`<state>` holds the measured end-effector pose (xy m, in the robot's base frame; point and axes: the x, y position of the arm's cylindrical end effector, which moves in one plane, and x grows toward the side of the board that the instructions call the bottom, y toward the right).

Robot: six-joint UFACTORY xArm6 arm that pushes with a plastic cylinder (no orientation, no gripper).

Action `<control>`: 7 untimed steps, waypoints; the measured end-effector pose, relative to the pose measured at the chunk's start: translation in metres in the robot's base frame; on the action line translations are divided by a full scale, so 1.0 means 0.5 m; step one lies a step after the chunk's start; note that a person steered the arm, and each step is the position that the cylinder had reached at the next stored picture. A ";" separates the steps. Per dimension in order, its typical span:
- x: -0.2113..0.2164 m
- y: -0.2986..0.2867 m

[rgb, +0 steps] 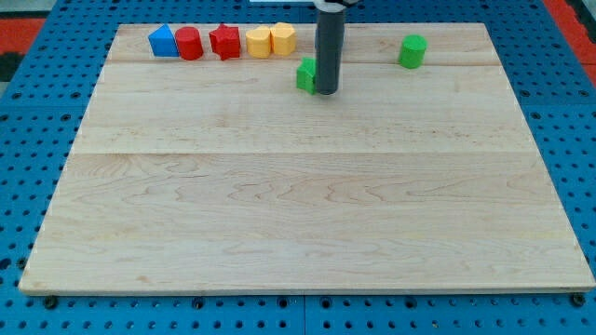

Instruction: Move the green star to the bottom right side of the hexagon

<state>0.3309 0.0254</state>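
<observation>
The green star (304,74) lies near the view's top, just below and to the right of the yellow hexagon (284,38). My tip (327,92) stands on the board right against the star's right side, and the rod hides part of the star. The star sits apart from the hexagon, with a small gap of bare wood between them.
Along the top edge stand a blue triangle-like block (163,41), a red cylinder (189,44), a red star (224,41) and a second yellow block (258,42) touching the hexagon. A blue block is mostly hidden behind the rod. A green cylinder (413,50) stands at the top right.
</observation>
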 end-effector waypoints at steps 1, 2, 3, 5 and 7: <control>-0.002 -0.058; -0.002 -0.073; -0.003 -0.072; -0.024 -0.042; -0.035 0.096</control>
